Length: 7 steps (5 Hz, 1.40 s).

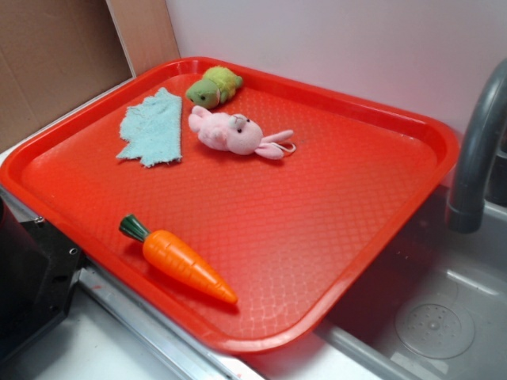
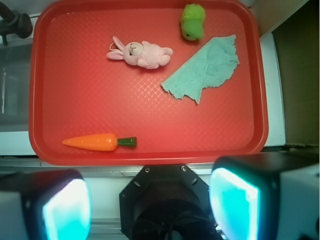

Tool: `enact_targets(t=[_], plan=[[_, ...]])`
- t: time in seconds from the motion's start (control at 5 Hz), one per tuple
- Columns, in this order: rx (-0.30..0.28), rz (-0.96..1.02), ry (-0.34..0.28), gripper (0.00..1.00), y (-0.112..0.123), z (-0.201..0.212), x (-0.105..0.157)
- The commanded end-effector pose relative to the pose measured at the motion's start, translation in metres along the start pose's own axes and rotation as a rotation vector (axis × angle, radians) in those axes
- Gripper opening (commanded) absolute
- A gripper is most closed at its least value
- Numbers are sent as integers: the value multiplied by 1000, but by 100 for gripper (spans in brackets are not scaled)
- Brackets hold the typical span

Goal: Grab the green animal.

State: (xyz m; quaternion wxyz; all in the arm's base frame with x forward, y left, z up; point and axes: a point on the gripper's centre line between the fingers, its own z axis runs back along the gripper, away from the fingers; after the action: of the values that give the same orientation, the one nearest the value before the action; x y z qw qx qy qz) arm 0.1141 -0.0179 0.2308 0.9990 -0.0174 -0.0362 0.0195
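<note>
The green animal (image 1: 214, 86) (image 2: 192, 21) is a small plush with an olive head and a yellow-green body. It lies at the far edge of the red tray (image 1: 356, 237) (image 2: 75, 95), just beyond the pink bunny. In the wrist view my gripper (image 2: 150, 205) hangs high above the near rim of the tray, far from the green animal. Its two pads (image 2: 235, 202) glow teal, stand wide apart and hold nothing. The gripper itself does not show in the exterior view.
A pink plush bunny (image 1: 234, 133) (image 2: 142, 52) and a pale teal cloth scrap (image 1: 152, 128) (image 2: 205, 69) lie close to the green animal. A toy carrot (image 1: 178, 260) (image 2: 97, 142) lies near the tray's front. A grey faucet (image 1: 475, 150) and a sink (image 1: 436, 317) are at the right.
</note>
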Motion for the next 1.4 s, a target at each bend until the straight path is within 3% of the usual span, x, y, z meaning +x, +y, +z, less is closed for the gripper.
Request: enact_targets(t=[0.0,0.2,0.4,0.8,1.2], plan=[[78,185,-119,100,26,-33,45],[134,263,-247,100,41,-52,69],[176,305,-309,100,59,-75,96],[160,293,-373,100,93,-127,146],[173,260,-370,100,110,-171,186]])
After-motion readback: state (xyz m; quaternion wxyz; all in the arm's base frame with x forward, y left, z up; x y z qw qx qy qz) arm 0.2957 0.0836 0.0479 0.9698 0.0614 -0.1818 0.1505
